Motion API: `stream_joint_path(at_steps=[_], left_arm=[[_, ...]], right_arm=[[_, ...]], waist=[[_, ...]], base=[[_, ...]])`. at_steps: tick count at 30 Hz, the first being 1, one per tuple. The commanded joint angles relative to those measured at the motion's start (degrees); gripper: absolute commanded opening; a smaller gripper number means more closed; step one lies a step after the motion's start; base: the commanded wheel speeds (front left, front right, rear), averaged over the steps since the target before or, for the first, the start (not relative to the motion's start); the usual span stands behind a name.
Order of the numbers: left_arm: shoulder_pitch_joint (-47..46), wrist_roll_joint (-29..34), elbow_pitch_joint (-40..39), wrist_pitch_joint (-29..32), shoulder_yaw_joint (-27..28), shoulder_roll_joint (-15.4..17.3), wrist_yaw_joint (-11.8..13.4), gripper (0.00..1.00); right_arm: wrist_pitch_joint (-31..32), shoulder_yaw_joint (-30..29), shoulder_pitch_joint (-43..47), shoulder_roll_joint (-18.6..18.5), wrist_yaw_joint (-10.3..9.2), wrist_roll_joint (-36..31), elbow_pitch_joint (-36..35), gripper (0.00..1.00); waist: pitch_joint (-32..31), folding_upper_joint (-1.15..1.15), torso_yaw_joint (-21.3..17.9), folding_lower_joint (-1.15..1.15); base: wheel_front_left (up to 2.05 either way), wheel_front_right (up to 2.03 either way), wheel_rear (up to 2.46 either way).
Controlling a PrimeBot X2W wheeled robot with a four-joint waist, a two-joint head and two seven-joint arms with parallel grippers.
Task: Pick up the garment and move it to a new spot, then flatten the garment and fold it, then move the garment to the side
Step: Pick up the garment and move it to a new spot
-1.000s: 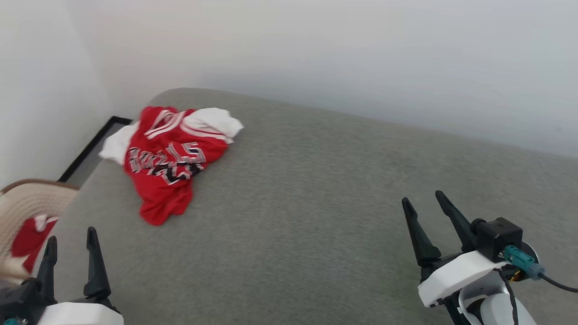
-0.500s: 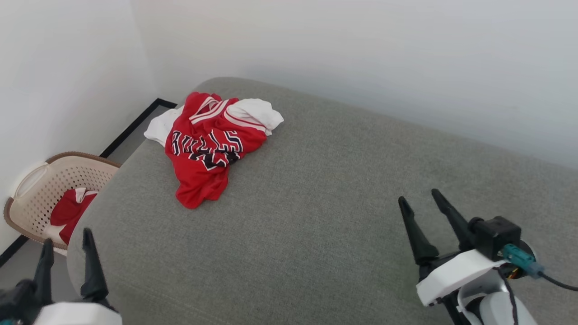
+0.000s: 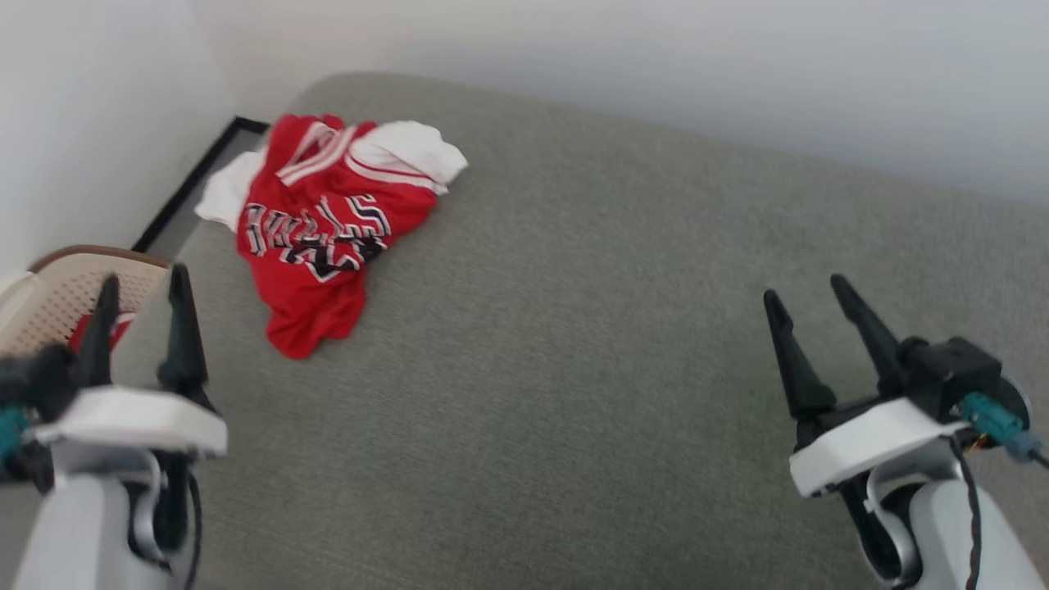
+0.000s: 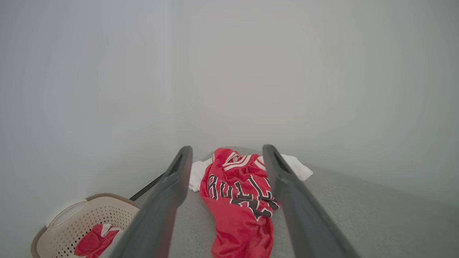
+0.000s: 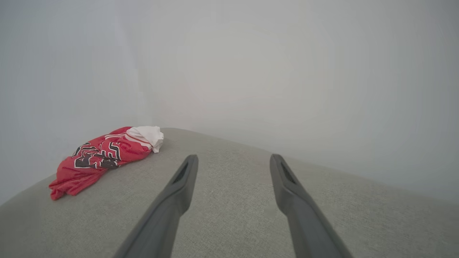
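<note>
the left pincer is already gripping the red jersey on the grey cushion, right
Not quite. The head view shows the left pincer open and apart from the jersey, gripping nothing. The jersey does lie on the grey cushion.

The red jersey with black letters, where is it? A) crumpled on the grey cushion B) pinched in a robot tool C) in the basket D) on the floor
A: the red jersey lies crumpled on the grey cushion, apart from the left tool and the right tool.
</note>
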Motion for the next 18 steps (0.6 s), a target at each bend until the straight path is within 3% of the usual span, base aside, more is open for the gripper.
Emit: stream_joint_path(at_steps=[1, 8, 18], left_arm=[[-2.9, -0.3, 1.7, -0.2, 0.0, 0.7, -0.5, 1.0], [-18.3, -2.1, 16.5, -0.8, -0.3, 3.8, -3.5, 1.0], [-35.8, -3.8, 37.4, 2.9, -2.4, 6.7, -5.0, 1.0]], right_arm=[[0.4, -0.2, -1.0, -0.3, -0.02, -0.7, -0.9, 1.0], [2.3, -1.3, -4.7, -1.4, -0.02, -2.5, -5.7, 1.0], [4.7, -2.0, -8.1, -2.4, -0.02, -4.2, -11.5, 1.0]], waist=[[3.4, 0.0, -2.5, 0.0], [12.7, 0.0, -7.3, 0.0], [23.3, 0.0, -11.1, 0.0]], base=[[0.0, 0.0, 0.0], [0.0, 0.0, 0.0], [0.0, 0.0, 0.0]])
